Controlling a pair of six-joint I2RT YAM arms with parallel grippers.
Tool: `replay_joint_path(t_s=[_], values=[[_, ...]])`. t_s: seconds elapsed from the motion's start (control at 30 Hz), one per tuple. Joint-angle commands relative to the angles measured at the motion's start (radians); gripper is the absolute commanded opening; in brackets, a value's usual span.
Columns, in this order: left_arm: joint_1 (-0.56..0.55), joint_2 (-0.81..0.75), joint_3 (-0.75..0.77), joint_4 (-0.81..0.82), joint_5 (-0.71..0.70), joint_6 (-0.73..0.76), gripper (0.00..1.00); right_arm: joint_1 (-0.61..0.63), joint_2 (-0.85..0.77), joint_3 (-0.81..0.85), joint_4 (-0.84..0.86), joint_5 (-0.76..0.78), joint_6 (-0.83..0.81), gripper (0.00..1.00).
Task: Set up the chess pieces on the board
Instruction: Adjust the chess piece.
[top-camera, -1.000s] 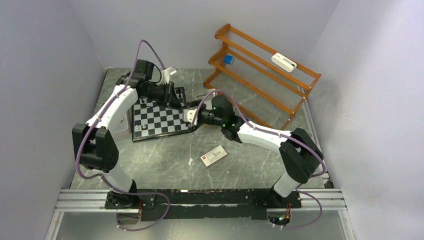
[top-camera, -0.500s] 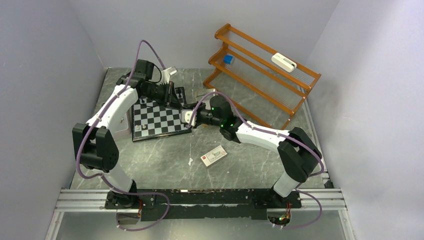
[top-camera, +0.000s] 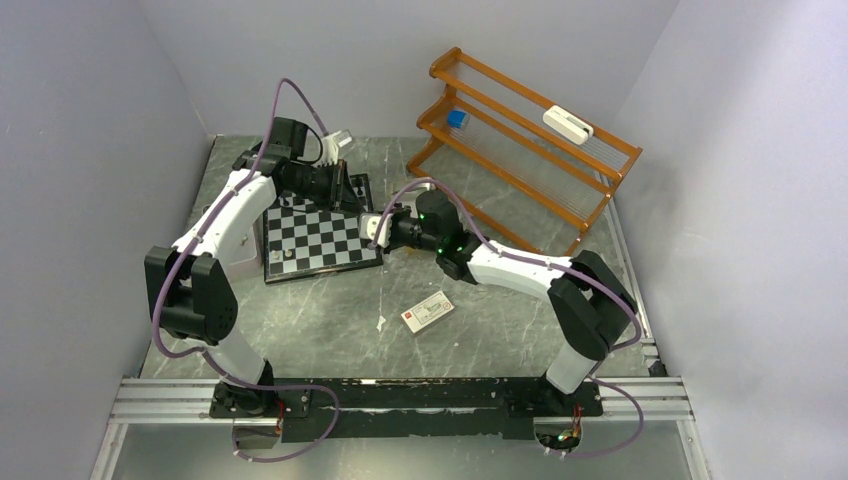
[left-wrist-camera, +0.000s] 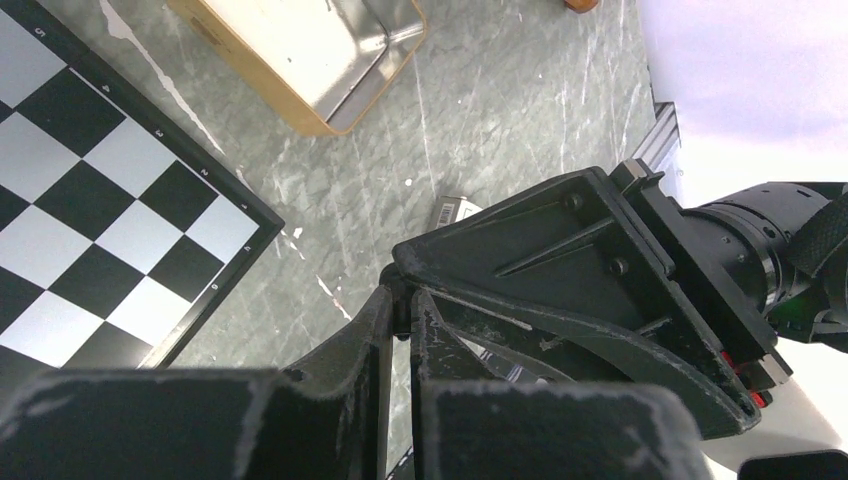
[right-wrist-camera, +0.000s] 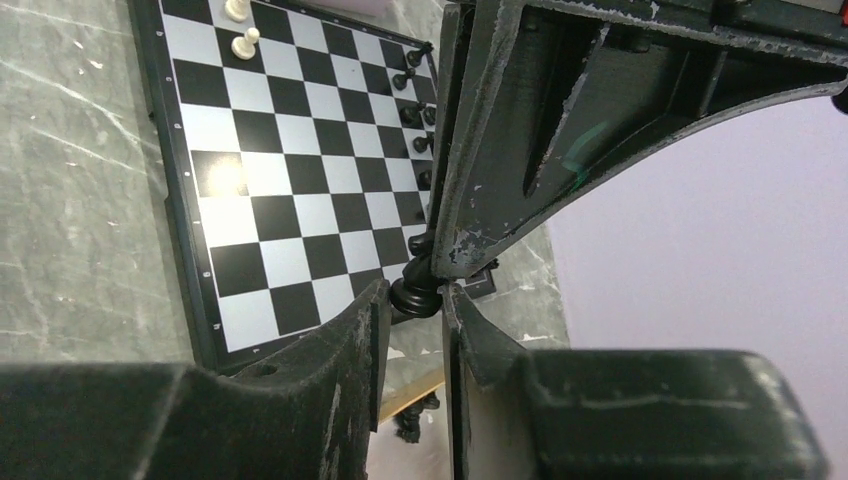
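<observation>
The left claw (left-wrist-camera: 400, 300) hangs at the far edge of the board (top-camera: 320, 240), its two fingers closed on a black piece that shows between the tips. In its wrist view the checkered squares lie off to the left of the tips, and an open tan tin (left-wrist-camera: 310, 50) sits on the table beyond them. The right claw (right-wrist-camera: 415, 305) is just beside it, at the board's right edge, the two heads nearly touching. Its fingers stand a narrow gap apart and pinch the base of the same black piece (right-wrist-camera: 413, 290), tilted in the air between the two claws. Ahead of that claw a line of black pieces (right-wrist-camera: 410, 115) stands along the board's far edge, and two pale pieces (right-wrist-camera: 245, 44) stand at the near left corner of the squares. Behind the right claw, toward the arm bases, a small card (top-camera: 427, 311) lies flat. Well off to its right a wooden rack (top-camera: 530, 150) leans at the back wall.
</observation>
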Motion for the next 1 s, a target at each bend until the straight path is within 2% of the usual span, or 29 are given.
replay_joint_path(t_s=[0.0,0.17,0.23,0.4,0.6,0.63,0.67,0.8,0.97], values=[[-0.011,-0.026,0.028,0.07,-0.02,-0.009,0.09,0.01,0.03,0.019,-0.028,-0.015,0.071,0.27],[-0.011,-0.014,0.017,0.056,-0.066,0.008,0.08,0.011,0.041,0.026,-0.003,-0.026,0.133,0.27],[-0.011,-0.012,0.02,0.041,-0.109,0.012,0.08,0.01,0.037,0.014,0.024,-0.01,0.168,0.33],[-0.011,-0.015,0.037,0.023,-0.22,0.015,0.08,0.01,-0.026,-0.056,0.108,0.083,0.341,0.55],[-0.009,0.034,0.136,-0.027,-0.417,0.0,0.08,0.01,-0.118,-0.115,0.092,0.151,0.658,0.74],[-0.006,0.051,0.164,-0.042,-0.448,0.001,0.08,0.01,-0.129,-0.121,0.087,0.159,0.701,0.81],[0.0,0.07,0.191,-0.055,-0.456,0.002,0.08,0.01,-0.143,-0.131,0.096,0.167,0.744,0.97],[0.039,0.166,0.35,-0.145,-0.503,0.008,0.08,0.011,-0.21,-0.173,0.091,0.149,0.832,1.0],[0.109,0.296,0.562,-0.273,-0.584,0.02,0.08,0.01,-0.267,-0.168,0.004,0.26,0.971,1.0]])
